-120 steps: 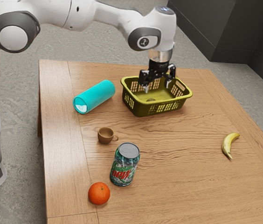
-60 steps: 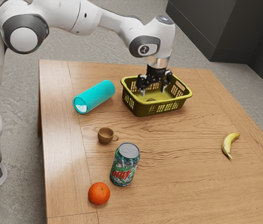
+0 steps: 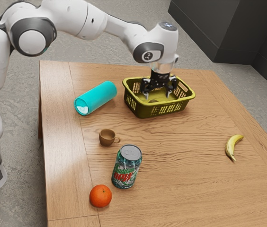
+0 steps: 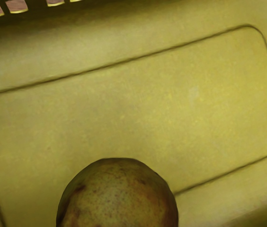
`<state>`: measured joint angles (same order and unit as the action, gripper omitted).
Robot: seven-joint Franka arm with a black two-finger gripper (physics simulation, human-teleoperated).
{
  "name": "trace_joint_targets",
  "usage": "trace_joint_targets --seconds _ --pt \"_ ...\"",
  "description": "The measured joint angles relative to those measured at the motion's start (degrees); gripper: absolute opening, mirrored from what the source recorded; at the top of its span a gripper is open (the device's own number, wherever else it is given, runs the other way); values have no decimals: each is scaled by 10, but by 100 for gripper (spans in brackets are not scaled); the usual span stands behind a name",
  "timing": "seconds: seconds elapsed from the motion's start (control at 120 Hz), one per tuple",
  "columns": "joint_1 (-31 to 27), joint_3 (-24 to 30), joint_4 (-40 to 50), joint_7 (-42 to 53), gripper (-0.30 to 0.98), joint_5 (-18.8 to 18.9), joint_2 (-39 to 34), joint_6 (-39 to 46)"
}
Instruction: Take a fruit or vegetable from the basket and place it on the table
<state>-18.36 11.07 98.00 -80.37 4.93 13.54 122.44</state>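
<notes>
Fruit (image 4: 119, 198), round, mottled green-brown, is seen on the floor of the basket (image 3: 145, 111); kind not settled, potato or pear possible. Claw (image 3: 157, 94) is held over it, released: fingers parted, nothing gripped, tips pointed down inside the rim. In the exterior view the fruit is found low between the two tips, a little nearer the exterior view's left one. Gap in height is judged small. By the wrist view it is placed close under the hand. Finger spread is set roughly along the basket's long side. No long axis can be read on the fruit, its outline being cut off, so no turn of the wrist is clearly called for. Next, probably: claw to be centred, lowered astride the fruit, then closed. If left off-centre, fruit could be nudged or rolled. Transfer to table (image 3: 185, 142) not yet made.
</notes>
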Motion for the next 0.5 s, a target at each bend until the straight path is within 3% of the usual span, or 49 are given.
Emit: trace_joint_targets --seconds 0.5 --pt "-11 0 31 54 69 -7 0 28"
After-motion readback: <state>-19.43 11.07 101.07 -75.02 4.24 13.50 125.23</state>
